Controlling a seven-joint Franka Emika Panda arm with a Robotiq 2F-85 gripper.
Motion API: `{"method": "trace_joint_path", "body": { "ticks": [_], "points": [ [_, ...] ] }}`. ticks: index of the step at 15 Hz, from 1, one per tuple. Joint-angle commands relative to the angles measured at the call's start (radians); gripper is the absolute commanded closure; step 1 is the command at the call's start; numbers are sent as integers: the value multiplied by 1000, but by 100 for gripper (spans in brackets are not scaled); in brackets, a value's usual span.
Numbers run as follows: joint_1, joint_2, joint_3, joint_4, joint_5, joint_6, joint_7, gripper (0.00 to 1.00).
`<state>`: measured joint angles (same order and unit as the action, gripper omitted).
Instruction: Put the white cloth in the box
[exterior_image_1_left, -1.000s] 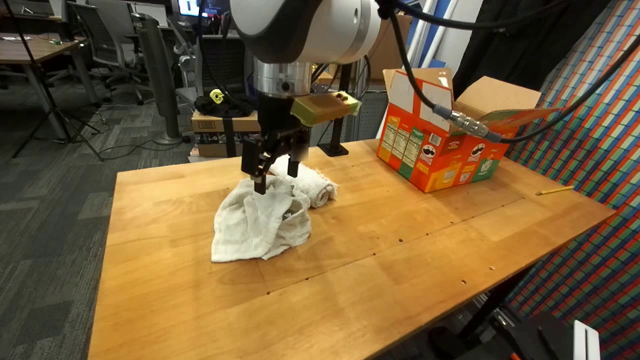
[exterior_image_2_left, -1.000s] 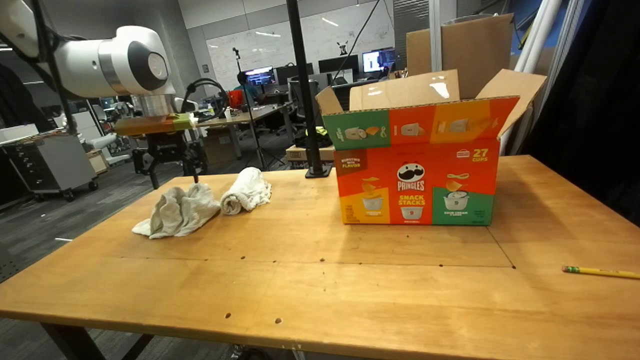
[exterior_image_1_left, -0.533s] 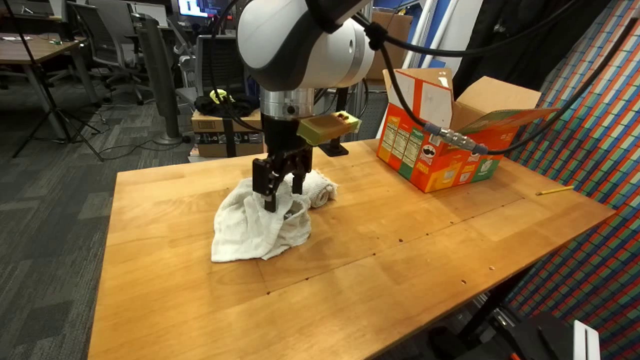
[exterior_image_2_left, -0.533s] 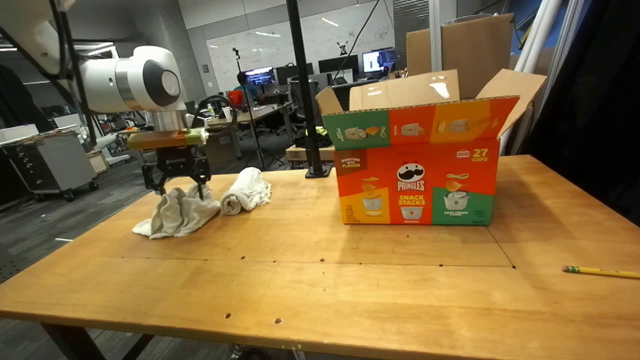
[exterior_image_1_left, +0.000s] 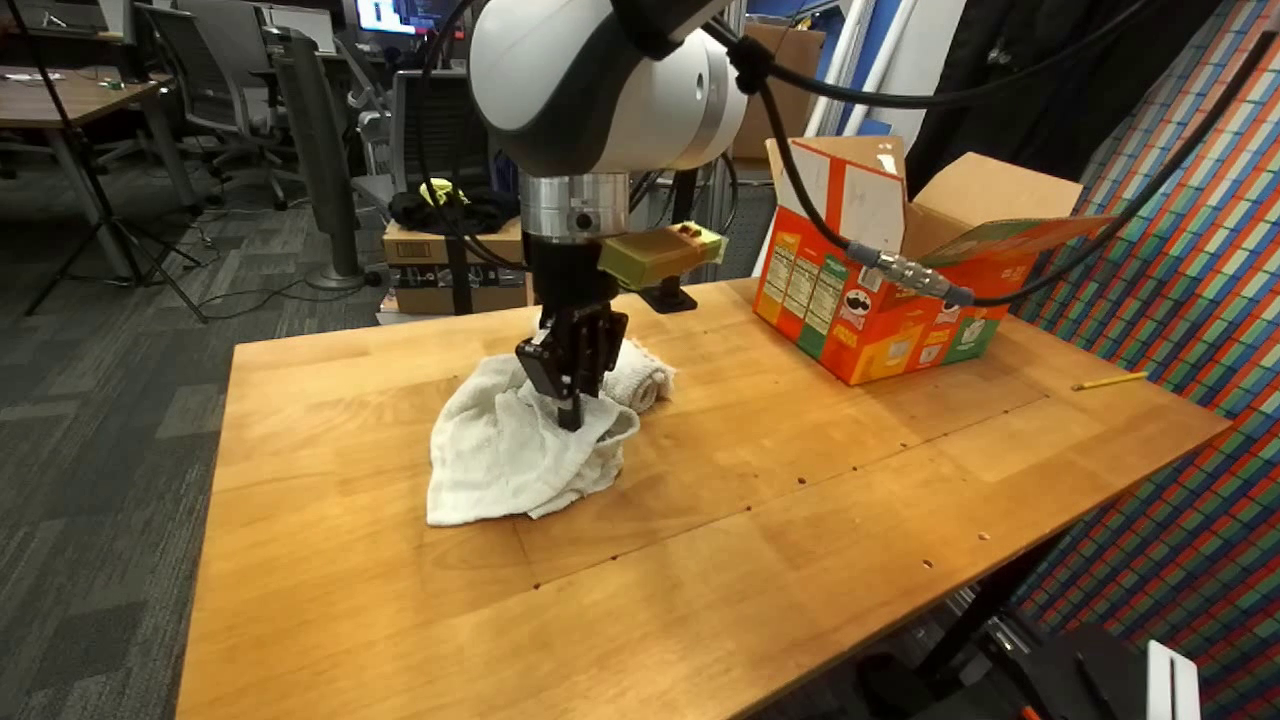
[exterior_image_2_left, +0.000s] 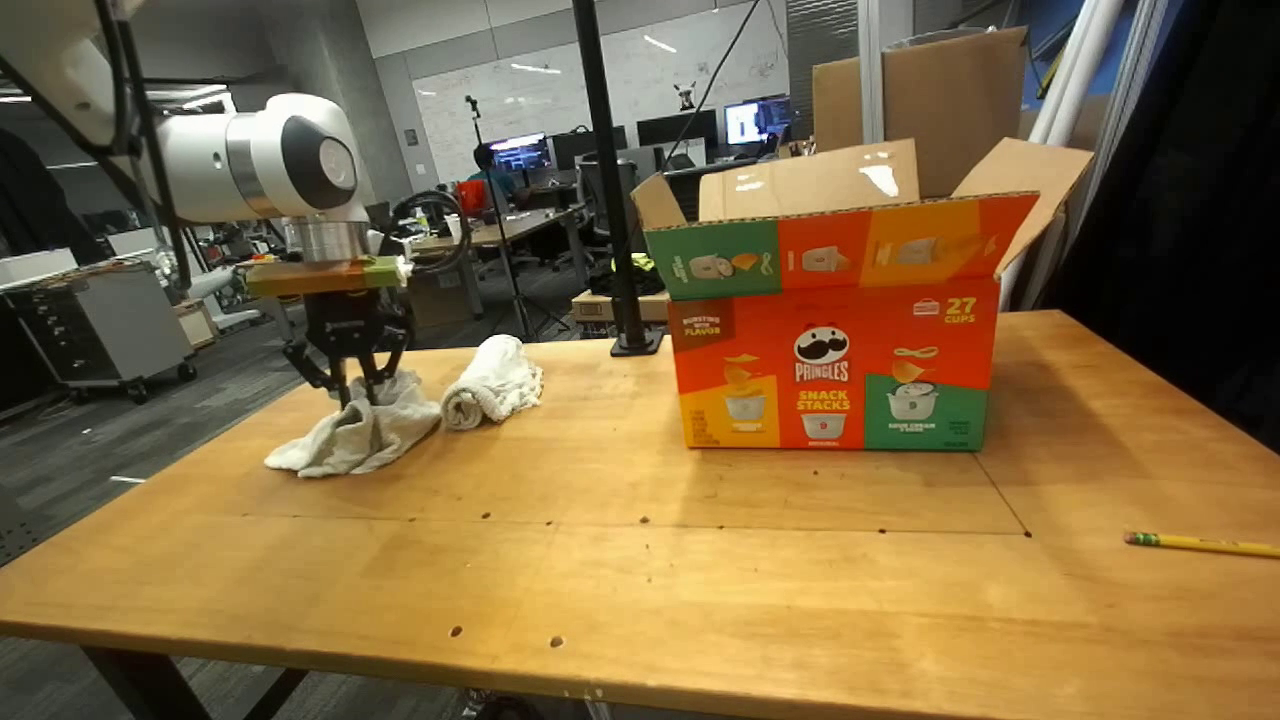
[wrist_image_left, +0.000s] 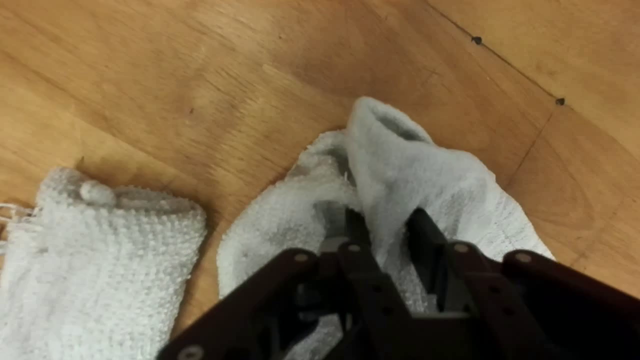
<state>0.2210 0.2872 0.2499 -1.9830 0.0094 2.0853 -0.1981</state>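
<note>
The white cloth (exterior_image_1_left: 500, 465) lies crumpled on the wooden table, also seen in an exterior view (exterior_image_2_left: 345, 445). Pointing down into it is my gripper (exterior_image_2_left: 358, 397), its fingers drawn close together. In the wrist view a raised fold of the cloth (wrist_image_left: 395, 165) fills the gap of the gripper (wrist_image_left: 385, 225), pressed from both sides, so it is shut on the cloth. The lower part of the cloth still rests on the table. The box (exterior_image_2_left: 830, 370), an orange-red snack carton with its flaps up, stands apart from the cloth; its inside floor is hidden.
A rolled white towel (wrist_image_left: 110, 270) lies right beside the cloth, close to the gripper (exterior_image_1_left: 581, 405). A black pole (exterior_image_2_left: 610, 200) rises at the table edge between towel and box. A yellow pencil (exterior_image_2_left: 1200, 545) lies past the box. A cable (exterior_image_1_left: 1120, 245) hangs across an exterior view.
My gripper has come down onto the cloth with jaws apart, then its fingers have closed in. The cloth's top has bunched up between them and its edge has shifted slightly. The box has not moved.
</note>
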Motion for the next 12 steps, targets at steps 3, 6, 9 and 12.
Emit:
{"method": "trace_joint_path", "body": {
  "ticks": [3,6,9,12],
  "points": [
    [-7,-116,-16,-4,-1,-131,32,100],
    [-10,-195,-27,-3,-5,-184,55,95],
    [-11,-280,-36,4,-23,-217,79,95],
    [-16,-360,-47,14,-44,-230,108,97]
  ]
}}
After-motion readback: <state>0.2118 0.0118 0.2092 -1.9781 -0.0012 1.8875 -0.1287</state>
